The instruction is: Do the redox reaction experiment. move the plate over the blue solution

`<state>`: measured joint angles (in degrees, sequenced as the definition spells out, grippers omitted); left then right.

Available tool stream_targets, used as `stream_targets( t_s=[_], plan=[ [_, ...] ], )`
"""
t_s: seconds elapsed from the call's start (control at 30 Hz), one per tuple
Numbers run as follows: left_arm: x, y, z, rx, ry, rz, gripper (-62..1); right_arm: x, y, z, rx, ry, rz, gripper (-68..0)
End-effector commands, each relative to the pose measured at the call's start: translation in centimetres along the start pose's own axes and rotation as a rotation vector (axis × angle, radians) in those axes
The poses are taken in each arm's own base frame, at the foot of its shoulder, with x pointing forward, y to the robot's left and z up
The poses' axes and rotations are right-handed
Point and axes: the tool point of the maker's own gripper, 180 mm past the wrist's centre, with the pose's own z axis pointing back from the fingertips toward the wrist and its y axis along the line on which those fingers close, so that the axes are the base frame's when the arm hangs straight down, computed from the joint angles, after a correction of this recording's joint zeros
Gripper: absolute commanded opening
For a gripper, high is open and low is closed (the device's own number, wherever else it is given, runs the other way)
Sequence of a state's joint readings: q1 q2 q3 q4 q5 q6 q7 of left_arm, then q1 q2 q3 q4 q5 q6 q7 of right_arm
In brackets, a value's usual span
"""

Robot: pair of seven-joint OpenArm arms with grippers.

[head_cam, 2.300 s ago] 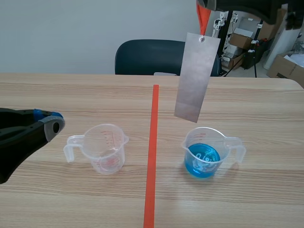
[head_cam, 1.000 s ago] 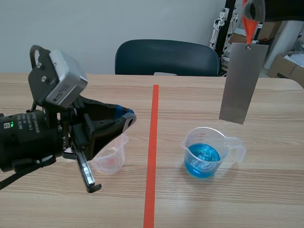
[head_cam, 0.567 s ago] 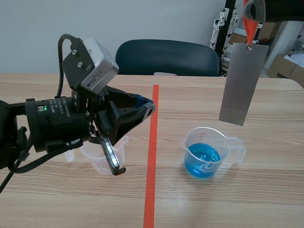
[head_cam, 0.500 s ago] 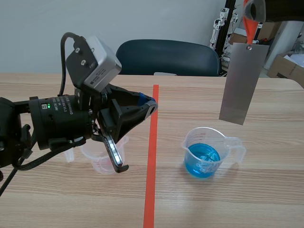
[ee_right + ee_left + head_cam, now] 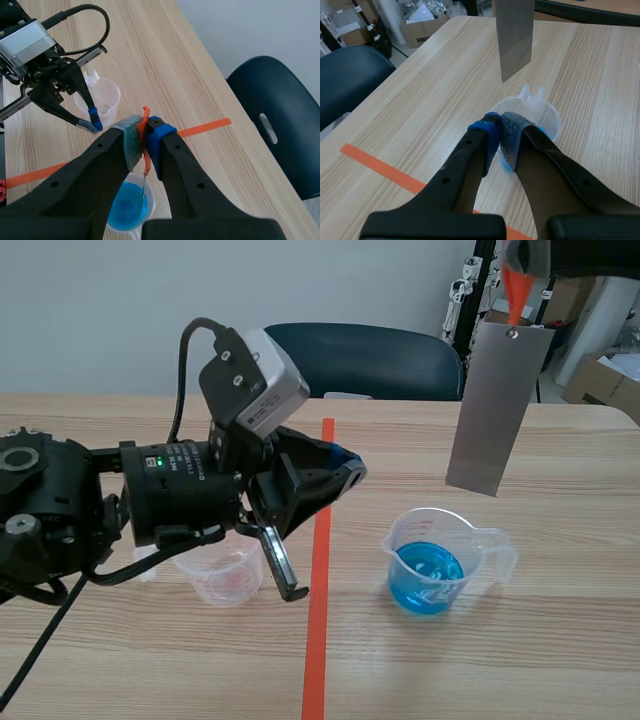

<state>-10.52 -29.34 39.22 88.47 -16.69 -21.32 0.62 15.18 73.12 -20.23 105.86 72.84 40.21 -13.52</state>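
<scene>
A grey metal plate [image 5: 497,405] hangs upright from an orange tag [image 5: 516,285], and my right gripper [image 5: 522,255] is shut on that tag at the upper right. The plate's lower edge is in the air, above and a little right of the clear beaker of blue solution [image 5: 432,565]. In the right wrist view the tag [image 5: 145,125] is pinched in the right gripper [image 5: 145,131], with the blue beaker [image 5: 131,206] beneath. My left gripper [image 5: 345,472] is shut on nothing, over the tape line. In the left wrist view it [image 5: 499,131] points at the blue beaker [image 5: 542,112], with the plate [image 5: 515,35] beyond.
An empty clear beaker [image 5: 215,575] stands left of the orange tape line [image 5: 318,640], partly hidden behind the left arm [image 5: 150,505]. A dark blue chair [image 5: 360,355] is at the table's far edge. Boxes and equipment stand at the back right.
The left arm has swung in from the left and moved right, its shut gripper now over the tape line. The plate has shifted slightly to the left.
</scene>
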Motion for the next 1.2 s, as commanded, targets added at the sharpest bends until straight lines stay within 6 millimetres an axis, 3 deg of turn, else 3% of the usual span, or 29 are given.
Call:
stream_targets(
  t_s=[0.0,0.43,0.8,1.17],
  plan=[
    [1.1,0.1,-0.4,-0.002,-0.037,-0.007,-58.2,0.8,-0.2,0.2,-0.003,-0.026,0.01,-67.3],
    [1.4,-0.1,-2.0,-0.028,-0.043,-0.019,-58.2,0.7,0.1,0.1,0.004,-0.039,-0.006,-67.4],
    [0.0,0.8,-2.6,-0.014,-0.016,0.009,-58.2,0.7,0.1,0.1,0.004,-0.039,-0.007,-67.4],
    [-0.1,0.0,-2.9,-0.034,-0.017,0.015,-58.2,0.7,0.1,0.1,0.004,-0.039,-0.007,-67.4]
  ],
)
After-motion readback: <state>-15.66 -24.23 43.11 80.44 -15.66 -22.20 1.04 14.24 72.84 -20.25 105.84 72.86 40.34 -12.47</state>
